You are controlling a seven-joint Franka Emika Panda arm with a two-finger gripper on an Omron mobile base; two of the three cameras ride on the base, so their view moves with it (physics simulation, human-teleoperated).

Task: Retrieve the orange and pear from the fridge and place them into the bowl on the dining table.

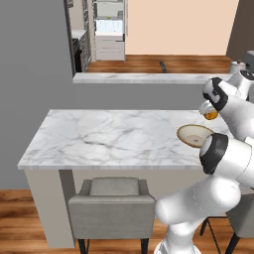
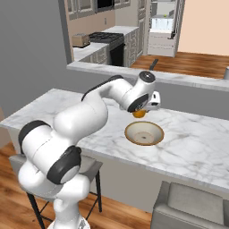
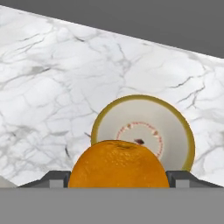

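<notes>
The dining table [image 1: 109, 136] stretches across both base views, a long white marble top with grey veins on a beige base, and it carries the bowl [image 2: 144, 133]. Behind it runs a narrower, higher marble ledge [image 1: 149, 78] on a grey wall, and beyond that ledge, at the far end of the wooden floor, stands the fridge [image 1: 109, 30] with its door open and pale shelves showing. A grey chair [image 1: 111, 208] is tucked under the table's near edge. The bowl, tan outside and cream inside, sits on the table top nearer the near edge than the far one, toward the right end in the left base view; nothing lies in it. The gripper [image 2: 140, 112] hangs above the table just beyond the bowl's far rim, clear of the marble. Its jaws are pinched on the orange [image 3: 118, 164], one finger on each side of the fruit. In the hand view the orange sits between the finger tips with the bowl's cream inside right behind it. The orange is held in the air, apart from the bowl.
</notes>
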